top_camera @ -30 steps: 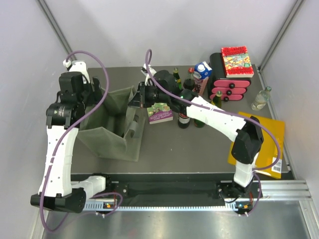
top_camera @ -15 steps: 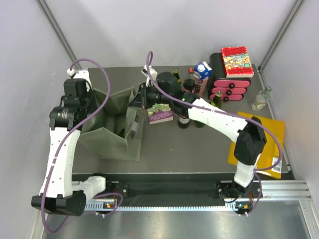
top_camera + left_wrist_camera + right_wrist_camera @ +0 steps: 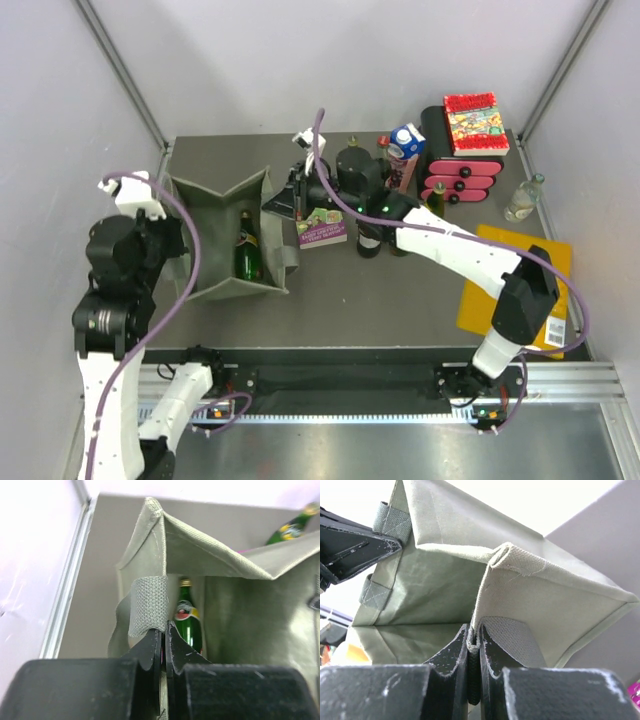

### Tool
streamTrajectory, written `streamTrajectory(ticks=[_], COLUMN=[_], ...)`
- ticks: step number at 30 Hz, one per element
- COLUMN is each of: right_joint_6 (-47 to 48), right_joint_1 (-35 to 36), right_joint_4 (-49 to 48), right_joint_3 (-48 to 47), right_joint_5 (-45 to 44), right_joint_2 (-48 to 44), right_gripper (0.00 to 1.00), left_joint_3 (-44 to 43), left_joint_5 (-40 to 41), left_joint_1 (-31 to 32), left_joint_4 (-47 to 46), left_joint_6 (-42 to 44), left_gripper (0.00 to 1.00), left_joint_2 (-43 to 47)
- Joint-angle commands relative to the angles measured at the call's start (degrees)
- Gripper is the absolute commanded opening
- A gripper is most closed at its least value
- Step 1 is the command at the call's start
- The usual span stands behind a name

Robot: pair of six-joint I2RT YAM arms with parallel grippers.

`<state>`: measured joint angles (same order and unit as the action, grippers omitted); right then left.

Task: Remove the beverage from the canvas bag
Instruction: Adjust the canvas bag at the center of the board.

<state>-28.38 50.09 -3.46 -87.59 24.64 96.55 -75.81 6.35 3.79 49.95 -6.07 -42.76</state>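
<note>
Top view, canvas bag: at 9 o'clock on the table, mouth held wide so the inside shows.
Top view, green bottle: the drink to take out; lying down inside the bag, neck to 12 o'clock.
Top view, left gripper: pinched on the bag's 9 o'clock edge.
Top view, right gripper: pinched on the 2 o'clock corner, tugging the other way.
Top view, room: book and other bottles close at 3 o'clock; bare table at 5 o'clock, likely a good spot for the drink.
Left wrist view, left gripper: tips squeezed together on the strap and the cloth under it.
Left wrist view, green bottle: at 1 o'clock past the tips, nothing lying over it.
Right wrist view, right gripper: tips clamped on the bag's folded edge.
Next, a guess: needs one grip let go to reach in; then a risk of the cloth flopping shut.
</note>
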Motion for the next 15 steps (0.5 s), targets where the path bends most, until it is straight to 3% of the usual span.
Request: streamTrajectory(ticks=[1,15], right_joint_6=[4.2,20.6], right_joint_1=[-0.6,4.1], right_joint_4=[-17.9,-27.1], right_joint_3=[2.5,19.6], right_joint_5=[3.2,4.1], right_joint_2=[-7.5,-15.7], right_gripper=[0.0,0.0], left_joint_3=[4.5,16.4], left_joint_5=[-8.1,-16.1], left_joint_1=[-0.1,0.0], left_joint_4=[-13.8,-7.5], left_joint_6=[-0.1,-11.0], left_gripper=[0.0,0.0], left_joint_2=[7.2,22.1])
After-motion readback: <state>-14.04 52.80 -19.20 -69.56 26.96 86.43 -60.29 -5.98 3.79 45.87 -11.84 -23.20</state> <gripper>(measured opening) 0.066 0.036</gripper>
